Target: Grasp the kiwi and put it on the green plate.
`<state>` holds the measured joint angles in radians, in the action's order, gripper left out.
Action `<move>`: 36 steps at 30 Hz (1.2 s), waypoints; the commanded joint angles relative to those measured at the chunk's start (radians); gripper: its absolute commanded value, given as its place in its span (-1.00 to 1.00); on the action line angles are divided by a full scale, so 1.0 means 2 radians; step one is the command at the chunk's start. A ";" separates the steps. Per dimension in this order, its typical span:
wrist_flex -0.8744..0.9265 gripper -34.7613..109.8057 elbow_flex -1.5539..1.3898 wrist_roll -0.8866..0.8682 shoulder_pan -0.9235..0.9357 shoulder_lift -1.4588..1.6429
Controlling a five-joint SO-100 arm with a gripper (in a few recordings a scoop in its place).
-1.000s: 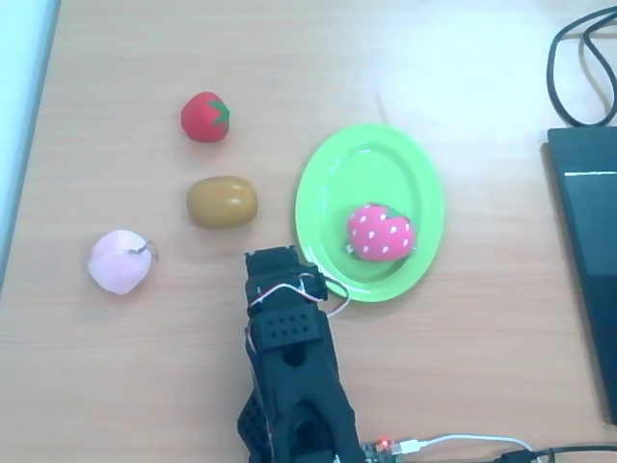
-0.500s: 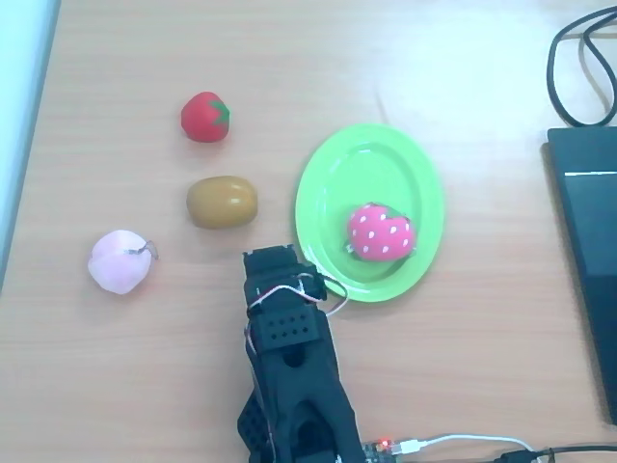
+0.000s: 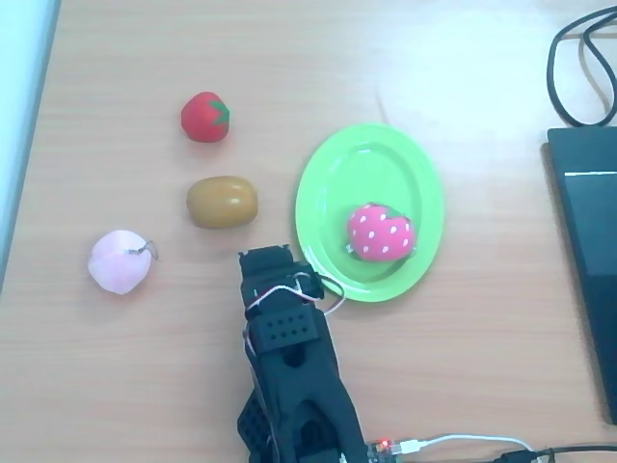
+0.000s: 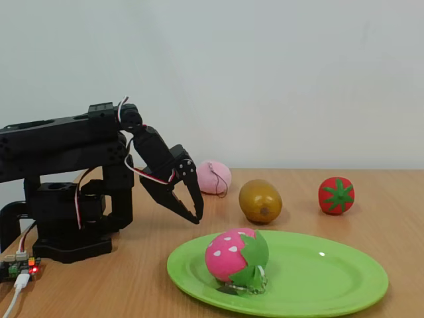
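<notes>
- Four toy fruits share the wooden table (image 3: pixel 463 367) with me: the kiwi (image 3: pixel 222 202), a red strawberry (image 3: pixel 204 117), a pale pink round fruit (image 3: pixel 119 260) and a pink strawberry with white spots (image 3: pixel 380 232).
- My gripper (image 4: pixel 191 212) hangs above the bare table in the fixed view, its tips pointing down and closed together, holding nothing.
- In the overhead view my gripper (image 3: pixel 270 258) sits between the kiwi and the near-left rim of the green plate (image 3: pixel 333 164), touching neither.
- The kiwi (image 4: pixel 260 201) lies on its side on the table, well left of the green plate in the overhead view and just beyond my fingertips.
- The red strawberry sits farther up the table from the kiwi; the pink round fruit lies nearer and farther left.
- The spotted pink strawberry (image 4: pixel 236 257) rests inside the green plate (image 4: pixel 331 278), toward its near half in the overhead view.
- A dark flat device (image 3: pixel 586 251) and a black cable (image 3: pixel 569 68) occupy the right edge of the overhead view.
- A small circuit board with a red light (image 4: pixel 25 268) sits by my base in the fixed view.
</notes>
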<state>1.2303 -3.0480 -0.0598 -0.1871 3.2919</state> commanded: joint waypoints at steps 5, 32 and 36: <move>0.002 -0.63 0.027 -0.004 -0.005 0.005; 0.034 -0.63 0.346 -0.044 -0.021 -0.425; 0.031 -0.42 0.323 -0.071 0.001 -0.360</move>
<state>1.2901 -2.3899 -0.1687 -0.2040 2.5050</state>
